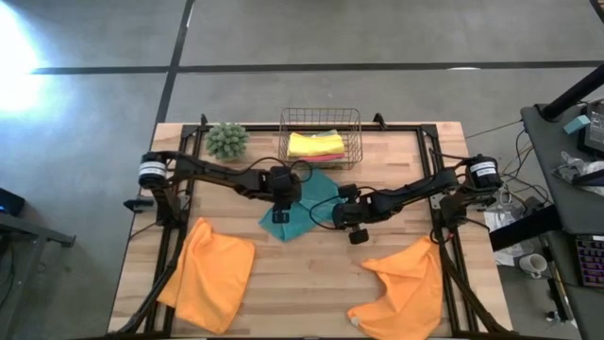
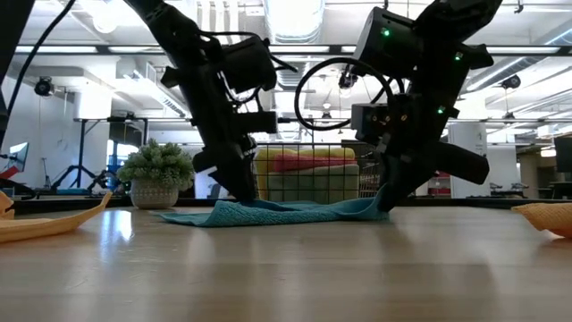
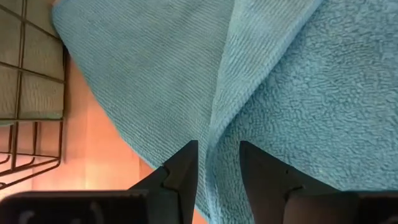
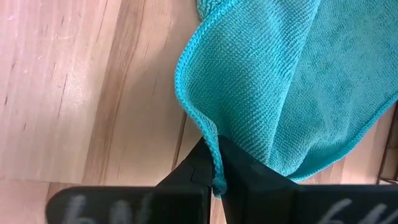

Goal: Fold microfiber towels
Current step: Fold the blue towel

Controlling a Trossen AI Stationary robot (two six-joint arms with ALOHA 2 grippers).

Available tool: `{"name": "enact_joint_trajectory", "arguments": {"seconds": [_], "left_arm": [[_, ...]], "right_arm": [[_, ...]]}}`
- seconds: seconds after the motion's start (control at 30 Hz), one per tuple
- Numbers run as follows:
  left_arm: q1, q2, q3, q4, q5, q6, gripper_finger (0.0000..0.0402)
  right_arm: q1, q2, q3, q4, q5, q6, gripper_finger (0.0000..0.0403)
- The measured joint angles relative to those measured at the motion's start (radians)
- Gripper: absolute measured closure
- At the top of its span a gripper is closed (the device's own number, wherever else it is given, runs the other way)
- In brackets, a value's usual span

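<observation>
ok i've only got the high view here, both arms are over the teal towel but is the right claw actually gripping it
Observer: Yes. In the right wrist view the right claw is shut on the hemmed edge of the teal towel.
Operator: and the left one
Observer: The left claw is open, its fingers astride a ridge in the cloth.
Operator: is the towel off the table
Observer: Mostly not. The low view shows it lying along the table, lifted only at the right claw's end.

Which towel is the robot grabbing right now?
The teal microfiber towel in the table's middle; the right gripper pinches its edge. Both orange towels lie untouched near the front.
</observation>
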Motion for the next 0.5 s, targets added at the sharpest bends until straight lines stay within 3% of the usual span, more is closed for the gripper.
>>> {"name": "enact_joint_trajectory", "arguments": {"seconds": [0.23,0.5], "left_arm": [[0.003,0.012,0.009,0.011,-0.013,0.008,0.0309],[0.003,0.034,0.008,0.008,-0.012,0.036,0.0395]], "right_arm": [[0.0,0.0,0.0,0.001,-0.017,0.009,0.0394],[0.0,0.0,0.0,0.0,-0.019,0.034,0.0394]]}}
